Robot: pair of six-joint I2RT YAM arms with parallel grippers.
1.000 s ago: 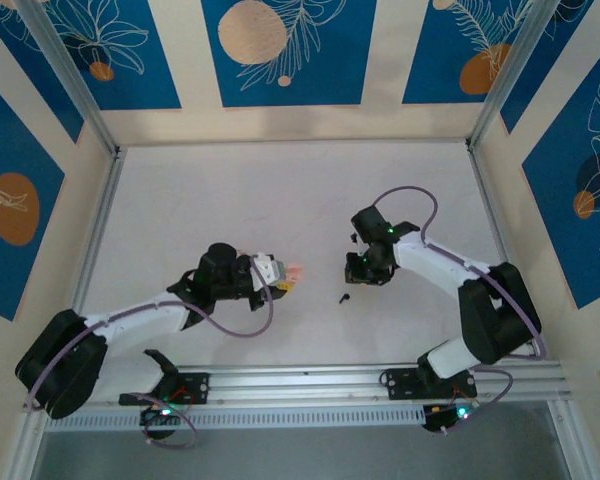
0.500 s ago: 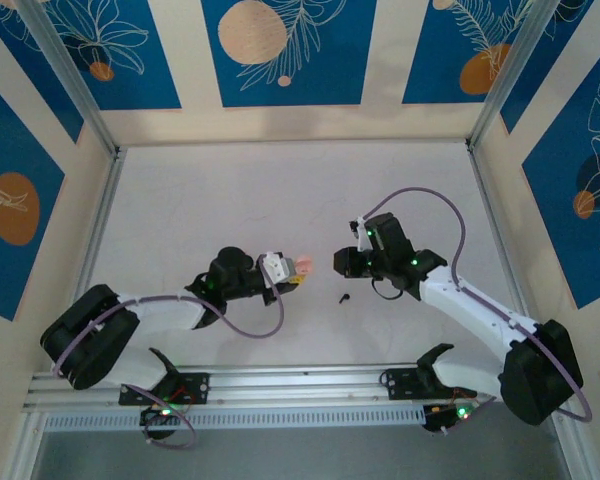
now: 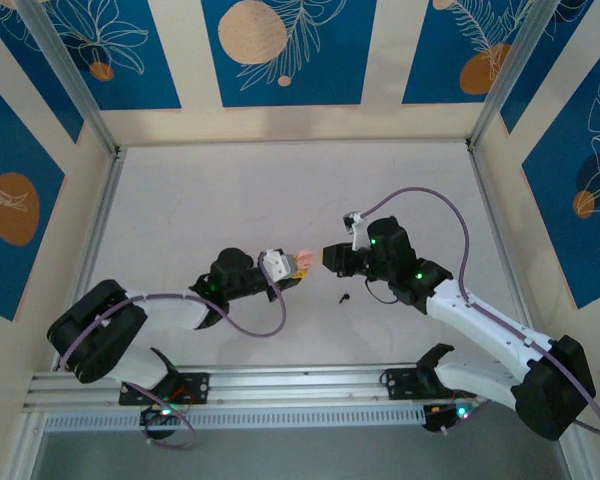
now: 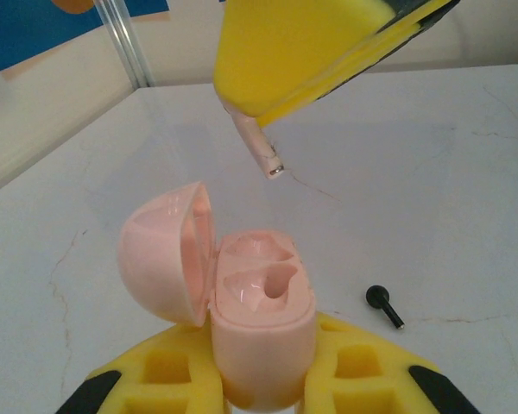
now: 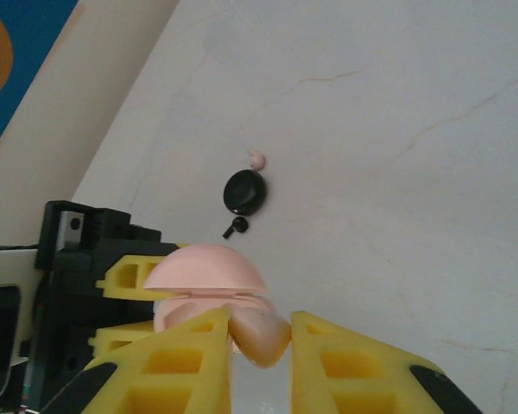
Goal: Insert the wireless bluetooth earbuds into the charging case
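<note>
Pink earbud (image 4: 257,145) held just over the open charging case (image 4: 261,323).
The left fingers (image 4: 397,388) pinch the base of the pink case, which stands upright with its lid swung open to the left. The right fingers (image 5: 354,362) pinch the pink earbud by its head, stem angled down toward the case's wells without touching them. The black earbud (image 4: 384,305) lies on the bench (image 4: 466,190), near the case's right side.

Clear air gap between pale pink stemmed earbud (image 4: 257,148) and open pink plastic charging case (image 4: 261,319); upright lid (image 4: 168,250) walls one side of cavity. On white table (image 3: 280,180) lies small black stemmed earbud (image 3: 342,297); far tabletop open.
</note>
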